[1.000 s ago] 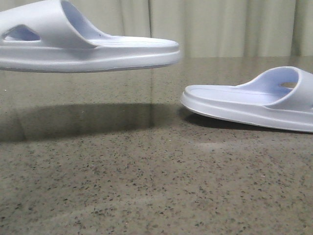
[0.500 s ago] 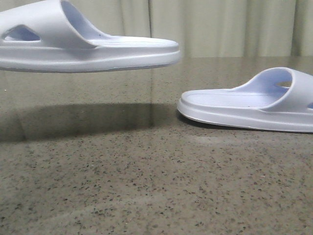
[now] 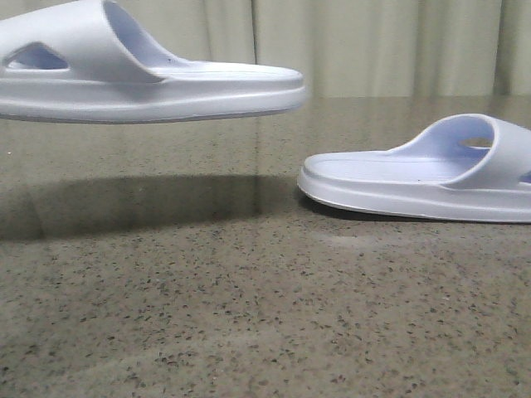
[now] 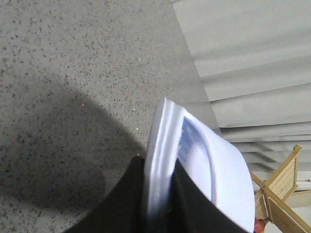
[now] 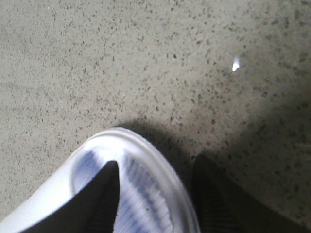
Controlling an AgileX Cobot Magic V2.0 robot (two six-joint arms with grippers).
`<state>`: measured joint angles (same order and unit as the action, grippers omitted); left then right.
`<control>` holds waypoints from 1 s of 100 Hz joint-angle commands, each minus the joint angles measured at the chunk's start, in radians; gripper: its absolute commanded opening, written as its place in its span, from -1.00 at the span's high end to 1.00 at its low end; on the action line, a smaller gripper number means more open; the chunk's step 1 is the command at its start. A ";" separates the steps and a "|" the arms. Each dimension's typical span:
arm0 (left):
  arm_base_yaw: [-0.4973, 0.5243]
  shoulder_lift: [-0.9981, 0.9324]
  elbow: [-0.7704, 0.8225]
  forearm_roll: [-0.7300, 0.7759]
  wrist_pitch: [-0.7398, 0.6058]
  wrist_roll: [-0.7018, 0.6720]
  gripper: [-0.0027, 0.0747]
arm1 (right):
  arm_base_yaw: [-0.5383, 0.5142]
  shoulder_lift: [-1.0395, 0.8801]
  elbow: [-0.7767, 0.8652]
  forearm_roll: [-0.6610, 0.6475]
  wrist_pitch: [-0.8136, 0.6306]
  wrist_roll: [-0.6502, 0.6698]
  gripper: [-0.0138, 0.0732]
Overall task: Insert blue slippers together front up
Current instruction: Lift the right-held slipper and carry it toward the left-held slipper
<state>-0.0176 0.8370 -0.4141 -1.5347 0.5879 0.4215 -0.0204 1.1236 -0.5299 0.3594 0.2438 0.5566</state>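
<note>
1. Two blue slippers are in view, both pale lavender-blue foam slides with a wide strap and a thick sole.
2. The first slipper (image 3: 149, 79) is in the air over the left part of the worktop (image 3: 249, 315), level, its heel end towards the middle. It casts a broad dark shadow (image 3: 141, 203) on the stone below it and touches nothing on the surface.
3. The second slipper (image 3: 423, 174) lies near the right edge of the worktop, sole down or very nearly so, its open heel end pointing towards the first one. The two heel ends are apart, one high and one low.
4. One triangular cut-out shows in the strap of the raised slipper, at the far left of the front view.
5. The left pincer (image 4: 158, 194) is clamped on the first slipper (image 4: 194, 165): two dark fingers (image 4: 127, 204) press either side of the sole's edge, with the ribbed footbed seen beside them.
6. The right pincer (image 5: 153, 194) straddles the rim of the second slipper (image 5: 131, 184), one dark finger (image 5: 102, 199) on the ribbed footbed and the other outside the sole; its jaws are open wide about that rim, not gripping it as far as the view shows.
7. The worktop is one speckled grey-brown stone slab; pale pleated curtains (image 3: 373, 46) hang behind its far edge.
</note>
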 commanded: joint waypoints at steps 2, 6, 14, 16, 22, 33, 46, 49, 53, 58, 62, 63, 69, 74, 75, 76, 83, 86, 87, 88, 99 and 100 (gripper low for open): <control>-0.009 -0.009 -0.025 -0.044 0.014 0.001 0.89 | 0.000 0.008 -0.020 0.001 -0.011 -0.004 0.12; -0.009 -0.009 -0.025 -0.044 0.014 0.001 0.89 | 0.000 0.008 -0.020 0.001 -0.011 -0.004 0.15; -0.009 -0.009 -0.025 -0.044 0.014 0.001 0.89 | 0.000 0.008 -0.020 0.001 -0.011 -0.004 0.21; -0.009 -0.009 -0.025 -0.044 0.014 0.001 0.89 | 0.000 0.008 -0.020 0.001 -0.011 -0.004 0.23; -0.009 -0.009 -0.025 -0.044 0.014 0.001 0.89 | 0.000 0.008 -0.020 0.001 -0.011 -0.004 0.27; -0.009 -0.009 -0.025 -0.044 0.014 0.001 0.89 | 0.000 0.008 -0.020 0.001 -0.011 -0.004 0.43; -0.009 -0.009 -0.025 -0.044 0.014 0.001 0.89 | 0.000 0.008 -0.020 0.001 -0.015 -0.025 0.75; -0.009 -0.009 -0.025 -0.044 0.014 0.001 0.89 | 0.000 0.008 -0.020 0.001 -0.017 -0.030 0.85; -0.009 -0.009 -0.025 -0.044 0.014 0.001 0.89 | 0.000 0.008 -0.020 0.001 -0.022 -0.032 0.93; -0.009 -0.009 -0.025 -0.044 0.014 0.001 0.89 | 0.000 0.008 -0.020 0.001 -0.030 -0.032 0.93; -0.009 -0.009 -0.025 -0.044 0.014 0.001 0.89 | 0.000 0.006 -0.020 0.001 -0.043 -0.032 0.93; -0.009 -0.009 -0.025 -0.044 0.014 0.001 0.89 | 0.000 0.006 -0.020 0.001 -0.048 -0.032 0.93; -0.009 -0.009 -0.025 -0.044 0.014 0.001 0.89 | 0.000 0.001 -0.022 0.001 -0.064 -0.032 0.93; -0.009 -0.009 -0.025 -0.044 0.014 0.001 0.89 | 0.000 -0.008 -0.022 0.001 -0.082 -0.032 0.93; -0.009 -0.009 -0.025 -0.044 0.014 0.001 0.89 | 0.000 -0.013 -0.022 0.001 -0.088 -0.032 0.93; -0.009 -0.009 -0.025 -0.044 0.014 0.001 0.89 | 0.000 -0.015 -0.022 0.001 -0.091 -0.032 0.93; -0.009 -0.009 -0.025 -0.044 0.014 0.001 0.89 | 0.000 -0.042 -0.022 0.001 -0.122 -0.032 0.93; -0.009 -0.009 -0.025 -0.044 0.014 0.001 0.89 | 0.000 -0.056 -0.022 0.001 -0.135 -0.032 0.93; -0.009 -0.009 -0.025 -0.044 0.014 0.001 0.89 | 0.000 -0.063 -0.022 0.001 -0.141 -0.032 0.93; -0.009 -0.009 -0.025 -0.044 0.014 0.001 0.89 | 0.000 -0.066 -0.022 0.001 -0.145 -0.032 0.93; -0.009 -0.009 -0.025 -0.044 0.014 0.001 0.89 | 0.000 -0.129 -0.023 0.001 -0.211 -0.032 0.93; -0.009 -0.009 -0.025 -0.044 0.014 0.001 0.89 | 0.000 -0.133 -0.023 0.003 -0.215 -0.032 0.93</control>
<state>-0.0176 0.8370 -0.4141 -1.5347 0.5879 0.4215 -0.0185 1.0544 -0.5276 0.3642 0.1521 0.5372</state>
